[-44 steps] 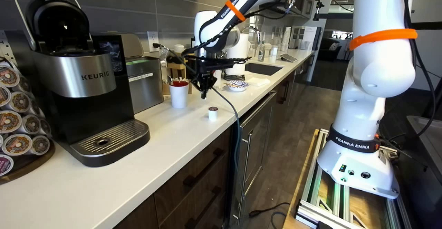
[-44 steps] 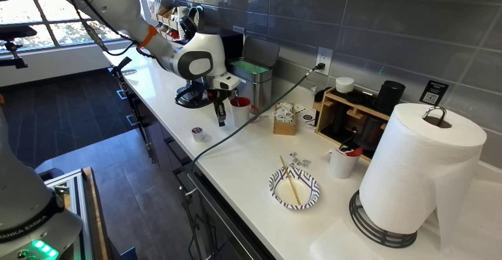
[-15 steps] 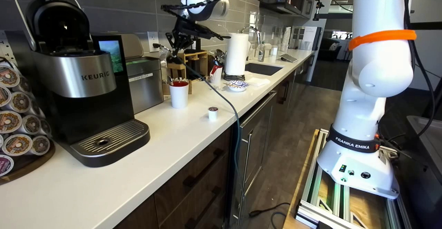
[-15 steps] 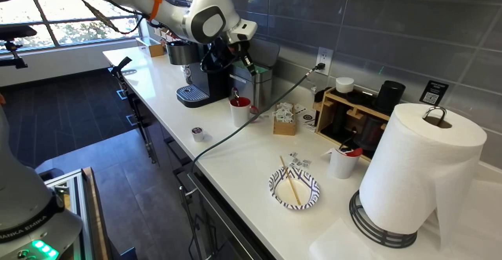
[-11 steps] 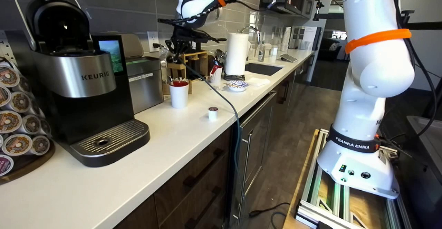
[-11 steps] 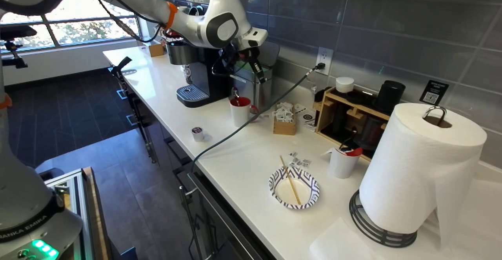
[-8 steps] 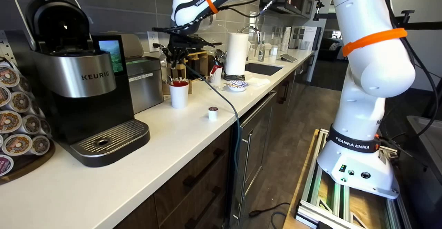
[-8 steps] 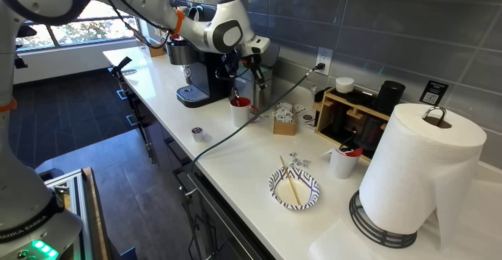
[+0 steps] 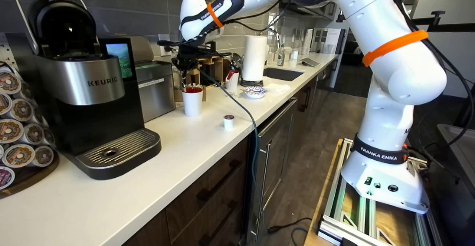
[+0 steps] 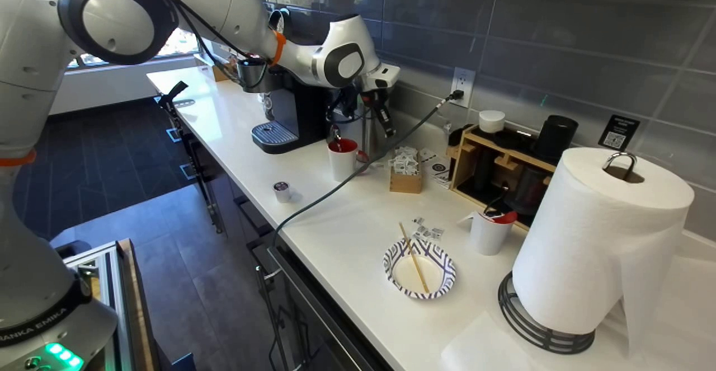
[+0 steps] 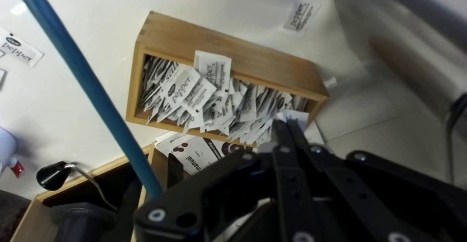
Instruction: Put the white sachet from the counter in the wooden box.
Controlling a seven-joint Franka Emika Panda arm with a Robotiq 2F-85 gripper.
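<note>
The wooden box [image 10: 405,183] stands on the counter, packed with white salt and pepper sachets. It fills the middle of the wrist view [image 11: 233,48] and is mostly hidden behind a cup in an exterior view [image 9: 204,94]. My gripper [image 11: 285,123] is shut, with a white sachet [image 11: 299,117] sticking out between its fingertips. In the wrist view the tips overlap one end of the box. In an exterior view the gripper [image 10: 389,131] hangs above and a little left of the box, apart from it; the held sachet cannot be made out there.
A cable [image 10: 335,186] runs from the wall outlet past the box; it looks blue in the wrist view [image 11: 84,76]. A white-and-red cup [image 10: 342,161] stands beside the box. Loose sachets [image 10: 428,230], a paper bowl [image 10: 391,270], a wooden organizer [image 10: 458,161] and a coffee pod [image 10: 282,192] are nearby.
From low over the counter near the cup, my gripper rose toward the wall. Over the last second it has come down and moved toward the box. The objects on the counter have not moved.
</note>
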